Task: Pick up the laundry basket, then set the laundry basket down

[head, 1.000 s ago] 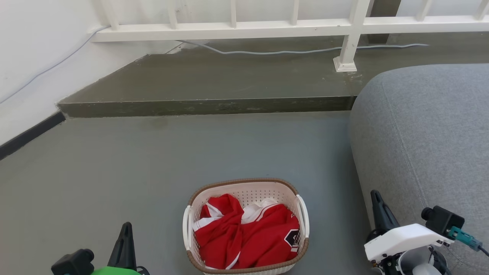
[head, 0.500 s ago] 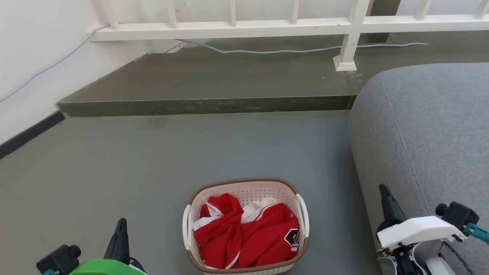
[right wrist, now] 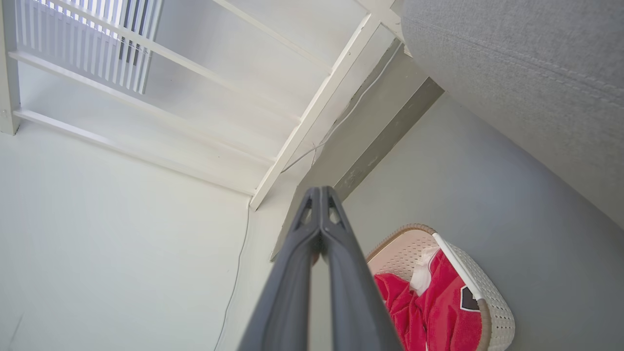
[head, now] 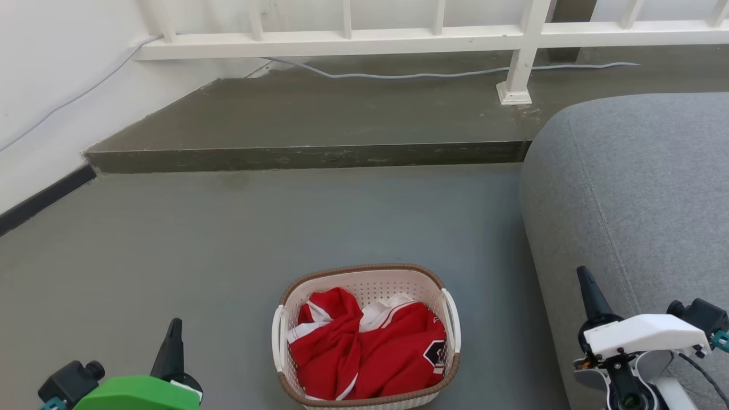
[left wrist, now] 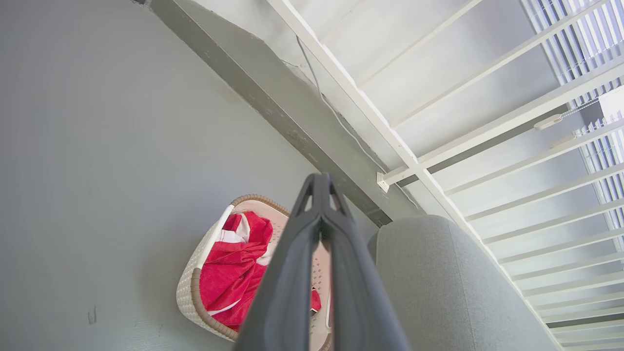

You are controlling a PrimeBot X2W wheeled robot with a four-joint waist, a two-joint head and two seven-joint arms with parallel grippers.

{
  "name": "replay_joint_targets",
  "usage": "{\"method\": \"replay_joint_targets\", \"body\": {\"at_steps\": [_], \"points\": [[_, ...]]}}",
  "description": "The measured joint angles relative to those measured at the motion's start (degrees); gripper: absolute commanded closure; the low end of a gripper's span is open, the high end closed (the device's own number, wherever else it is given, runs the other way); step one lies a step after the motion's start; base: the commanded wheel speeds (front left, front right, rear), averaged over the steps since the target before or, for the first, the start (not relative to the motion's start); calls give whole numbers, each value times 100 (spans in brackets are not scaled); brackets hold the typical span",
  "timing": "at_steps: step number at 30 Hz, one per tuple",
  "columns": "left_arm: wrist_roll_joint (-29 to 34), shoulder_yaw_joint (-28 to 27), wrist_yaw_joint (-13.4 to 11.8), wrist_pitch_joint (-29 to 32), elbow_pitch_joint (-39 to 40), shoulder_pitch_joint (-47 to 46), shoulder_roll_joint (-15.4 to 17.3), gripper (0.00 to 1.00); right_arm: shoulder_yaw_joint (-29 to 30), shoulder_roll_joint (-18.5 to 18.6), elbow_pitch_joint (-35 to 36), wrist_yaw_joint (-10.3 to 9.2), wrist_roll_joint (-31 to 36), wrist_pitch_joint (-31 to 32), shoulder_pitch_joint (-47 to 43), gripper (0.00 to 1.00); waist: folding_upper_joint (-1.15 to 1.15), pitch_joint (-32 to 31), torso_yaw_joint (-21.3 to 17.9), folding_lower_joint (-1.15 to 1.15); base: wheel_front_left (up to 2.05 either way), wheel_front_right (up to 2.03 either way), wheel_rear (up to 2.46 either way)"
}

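The basket (head: pixel 370 287) sits on the floor (head: pixel 228 239) squarely between my grippers, long axis running left to right. Left gripper (head: pixel 173 330) and right gripper (head: pixel 586 282) are both pinched closed, holding nothing (left looks marginally nearer).

No words, numbers or brand names can be read anywhere. The only mark is a black patch (head: pixel 437 356) with a white outline on the red clothing (head: pixel 364 353) in the laundry basket (head: pixel 373 286); it shows no legible letters.
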State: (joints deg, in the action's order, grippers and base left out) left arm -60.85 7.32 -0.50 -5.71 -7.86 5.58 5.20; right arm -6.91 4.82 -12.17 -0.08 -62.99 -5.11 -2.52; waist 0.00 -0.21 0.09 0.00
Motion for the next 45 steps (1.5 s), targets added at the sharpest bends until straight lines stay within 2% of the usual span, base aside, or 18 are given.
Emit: {"method": "replay_joint_targets", "body": {"at_steps": [45], "points": [[-3449,-558,662,684,-601,-708,54,100,948,27,-253,624,-3139,728,478,100,0,42,-10,0,0,0,0]]}}
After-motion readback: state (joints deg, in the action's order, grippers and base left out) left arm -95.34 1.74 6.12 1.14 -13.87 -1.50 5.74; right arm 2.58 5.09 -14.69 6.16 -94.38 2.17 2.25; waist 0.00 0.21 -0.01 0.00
